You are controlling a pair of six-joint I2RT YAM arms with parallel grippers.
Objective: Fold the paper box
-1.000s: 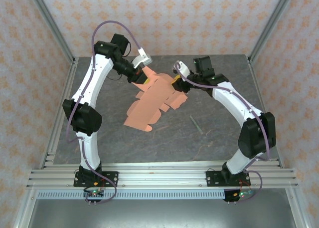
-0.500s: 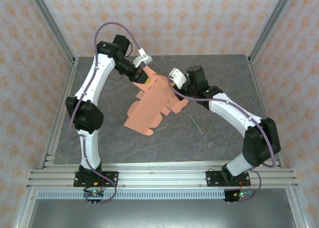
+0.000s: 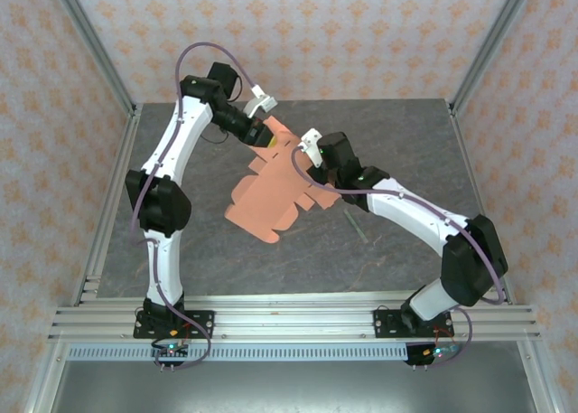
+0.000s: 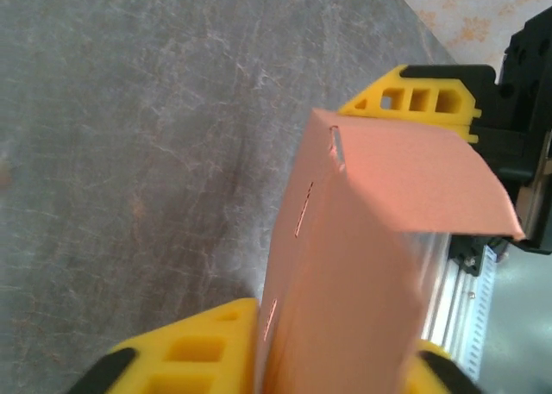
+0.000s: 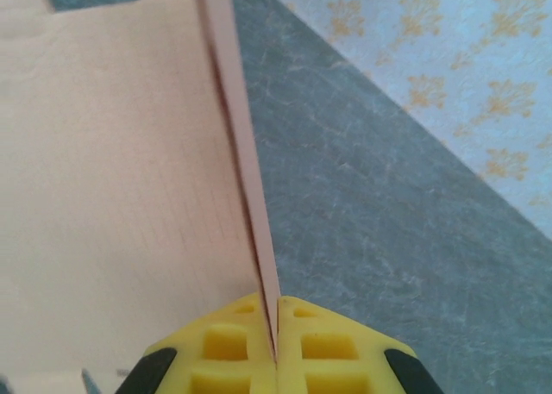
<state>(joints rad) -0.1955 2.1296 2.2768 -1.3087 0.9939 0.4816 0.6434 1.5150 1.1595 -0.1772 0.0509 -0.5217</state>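
Note:
The paper box [image 3: 271, 196] is a flat salmon-orange die-cut sheet with tabs, held tilted above the table between both arms. My left gripper [image 3: 271, 140] is at the sheet's far upper end. In the left wrist view its yellow fingers [image 4: 216, 342] stand apart, open, with the creased card [image 4: 345, 265] between them and touching the left finger. My right gripper [image 3: 318, 169] is at the sheet's right edge. In the right wrist view that gripper [image 5: 276, 312] is shut on the thin edge of the card [image 5: 112, 153]. In the left wrist view one of its yellow fingers [image 4: 414, 96] shows behind the card's bent flap.
A thin grey stick [image 3: 355, 225] lies on the dark table [image 3: 406, 133] right of the sheet, under the right forearm. Patterned walls and metal frame posts [image 3: 99, 61] close in the table on three sides.
The right arm turned at the wrist and its jaws shut on the card's edge. The left jaws have parted. The sheet has barely shifted.

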